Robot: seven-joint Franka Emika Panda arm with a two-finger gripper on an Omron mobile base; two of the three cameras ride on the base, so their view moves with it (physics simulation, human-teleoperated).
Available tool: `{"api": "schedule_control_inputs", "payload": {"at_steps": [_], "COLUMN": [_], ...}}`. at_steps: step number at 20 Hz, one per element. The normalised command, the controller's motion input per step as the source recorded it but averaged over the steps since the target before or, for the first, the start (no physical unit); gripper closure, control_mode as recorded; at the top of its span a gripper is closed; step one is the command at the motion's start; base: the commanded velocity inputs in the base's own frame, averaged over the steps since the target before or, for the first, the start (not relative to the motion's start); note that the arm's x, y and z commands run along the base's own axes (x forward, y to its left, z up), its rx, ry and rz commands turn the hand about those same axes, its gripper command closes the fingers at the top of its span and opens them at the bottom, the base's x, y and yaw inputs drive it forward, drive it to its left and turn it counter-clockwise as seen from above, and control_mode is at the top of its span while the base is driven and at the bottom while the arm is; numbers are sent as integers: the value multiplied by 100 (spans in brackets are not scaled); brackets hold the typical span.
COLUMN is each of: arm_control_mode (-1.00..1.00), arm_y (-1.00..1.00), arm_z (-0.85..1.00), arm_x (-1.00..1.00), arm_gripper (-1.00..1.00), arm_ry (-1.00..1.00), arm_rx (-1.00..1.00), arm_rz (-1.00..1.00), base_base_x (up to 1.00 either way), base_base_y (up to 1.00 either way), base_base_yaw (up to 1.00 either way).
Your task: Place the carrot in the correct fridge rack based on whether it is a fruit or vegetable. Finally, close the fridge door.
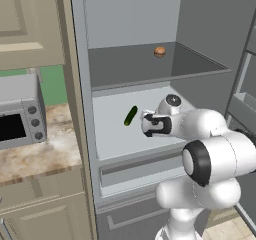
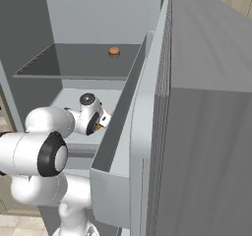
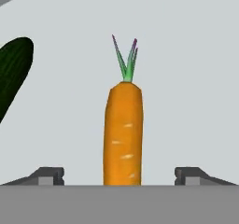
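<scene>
Orange and slim, the carrot (image 3: 123, 134) is seen in the hand view, lying between the two dark fingertips (image 3: 49, 175). The fingers are spread wide. Each tip is kept well apart from the carrot, one on each side, so the carrot is not pinched. Its green top is pointed away from the hand. The carrot is laid on the pale white rack (image 1: 112, 134) inside the fridge.

A dark green cucumber (image 1: 131, 116) is also laid on this rack, near the carrot and to its left in the hand view. The two are not touching.

In the left base view the gripper (image 1: 145, 124) is held low over the white rack, just right of the cucumber. In the right base view a bit of orange is seen at the gripper (image 2: 101, 124).

One shelf up, on the darker grey shelf (image 1: 150, 66), a round brownish item (image 1: 159, 51) is placed near the back wall.

The grey door (image 2: 206, 122) is swung open on the right. To the left of the fridge, a microwave (image 1: 20, 116) is set on a stone-look counter (image 1: 40, 154), with beige cabinets (image 1: 27, 24) above.
</scene>
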Motion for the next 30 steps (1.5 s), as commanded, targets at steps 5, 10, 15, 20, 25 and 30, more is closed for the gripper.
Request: {"api": "schedule_control_inputs", "payload": {"at_steps": [5, 10, 15, 20, 25, 30], "arm_control_mode": [-100, -100, -100, -100, -100, -100], "arm_y": [0, 5, 4, 10, 0, 6], "arm_z": [40, 66, 84, 57, 5, -9], "arm_x": [-95, -80, -80, -85, -88, -13], "arm_gripper": [-100, -100, -100, -100, -100, -100], "arm_ry": [-7, 0, 2, 2, 0, 0], "arm_rx": [0, 0, 0, 0, 0, 0], "arm_rz": [0, 0, 0, 0, 0, 1], "base_base_x": [0, 0, 0, 0, 0, 0], "base_base_y": [0, 0, 0, 0, 0, 0], "base_base_yaw": [0, 0, 0, 0, 0, 0]}}
